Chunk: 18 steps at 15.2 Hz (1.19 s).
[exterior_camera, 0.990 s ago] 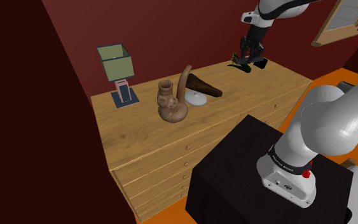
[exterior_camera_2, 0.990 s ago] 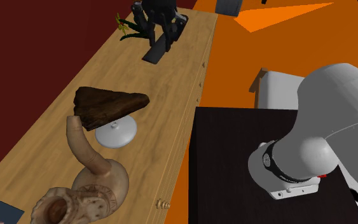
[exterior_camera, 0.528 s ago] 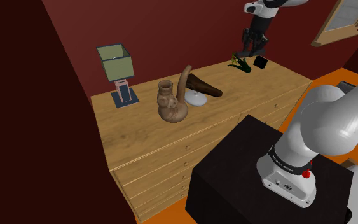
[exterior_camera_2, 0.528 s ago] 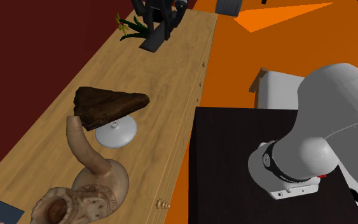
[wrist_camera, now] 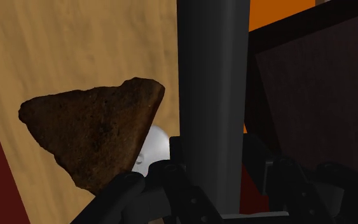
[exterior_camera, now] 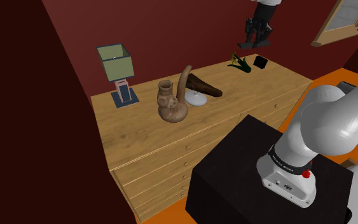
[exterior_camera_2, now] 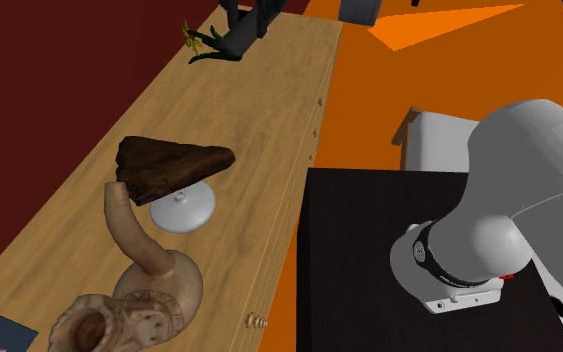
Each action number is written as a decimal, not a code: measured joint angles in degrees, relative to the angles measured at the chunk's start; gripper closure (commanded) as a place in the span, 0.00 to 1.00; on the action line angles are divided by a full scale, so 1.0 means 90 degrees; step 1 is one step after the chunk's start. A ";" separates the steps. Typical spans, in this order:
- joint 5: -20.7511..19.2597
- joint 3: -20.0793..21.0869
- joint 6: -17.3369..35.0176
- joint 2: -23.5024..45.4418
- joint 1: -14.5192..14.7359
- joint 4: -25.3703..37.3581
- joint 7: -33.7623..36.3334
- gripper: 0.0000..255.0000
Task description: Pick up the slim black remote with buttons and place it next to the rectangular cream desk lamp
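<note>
The slim black remote hangs tilted above the far end of the wooden dresser, clear of its top. My gripper is shut on it. The wrist view has the remote as a long dark bar clasped between the black fingers of the gripper. At the other end of the dresser stands the lamp, with a boxy pale olive-cream shade, a pink stem and a dark flat base. The gripper is far from it, toward the shoulder view's right.
Between gripper and lamp stand a dark brown wedge on a white foot and a tan jug with a long curved neck. A small green plant and a small black object lie under the gripper. The black stand adjoins the dresser front.
The gripper has risen from just above the dresser top, carrying the remote upward with it. Everything else on the dresser stays put.
</note>
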 measured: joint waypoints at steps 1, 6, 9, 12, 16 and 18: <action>0.0008 0.0030 -0.0089 -0.0017 -0.0001 0.0070 0.0002 1.00; 0.0254 0.0227 -0.0054 0.0312 0.0257 0.0273 0.0320 1.00; 0.0493 0.0408 -0.0027 0.0656 0.0504 0.0507 0.0615 1.00; 0.0731 0.0526 0.0054 0.1039 0.0729 0.0738 0.0850 1.00; 0.1118 0.0676 0.0145 0.1702 0.1053 0.1192 0.1149 1.00; 0.1307 0.0741 0.0156 0.2028 0.1189 0.1455 0.1270 1.00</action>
